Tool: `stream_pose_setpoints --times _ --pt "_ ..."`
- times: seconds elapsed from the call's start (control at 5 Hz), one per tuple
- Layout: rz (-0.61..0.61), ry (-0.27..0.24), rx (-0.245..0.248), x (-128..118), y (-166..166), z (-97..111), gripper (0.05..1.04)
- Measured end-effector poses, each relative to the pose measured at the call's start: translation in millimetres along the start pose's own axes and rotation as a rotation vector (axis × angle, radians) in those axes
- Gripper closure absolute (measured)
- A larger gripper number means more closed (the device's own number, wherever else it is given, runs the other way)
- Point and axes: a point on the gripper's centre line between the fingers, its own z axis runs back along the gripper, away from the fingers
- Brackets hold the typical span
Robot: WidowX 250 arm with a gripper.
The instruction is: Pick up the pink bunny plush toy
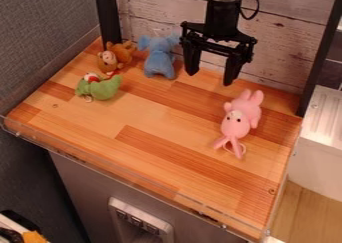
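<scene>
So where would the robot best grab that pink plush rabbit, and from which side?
Probably around the middle of the pink plush rabbit, coming straight down with one finger on each long side. It lies stretched out, so the gripper could close across its narrower width. The plump body looks like a better hold than the thin ears.

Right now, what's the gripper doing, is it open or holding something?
Gripper: open, fingers spread with nothing between them, hanging over the far side of the wooden tabletop.
</scene>
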Motion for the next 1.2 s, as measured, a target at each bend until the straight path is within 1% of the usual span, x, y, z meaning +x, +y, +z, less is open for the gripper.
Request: stream_pose_setpoints --times 0.2,0.4,0.6,0.8,1.0,1.2 --pt "0.131 0.015 -0.009 -3.1 -7.3 -1.4 0.084" --pt "0.308 0.033 -0.013 -8.5 -27.7 -4.7 0.086" --pt "0.463 0.048 -0.005 -15.4 -41.4 -11.1 0.084" --pt "0.507 0.053 0.002 -24.1 -52.7 -14.5 0.084" --pt "0.465 0.053 0.006 -27.4 -55.9 -17.2 0.084" --pt "0.343 0.059 0.013 -32.8 -61.0 -23.6 0.086"
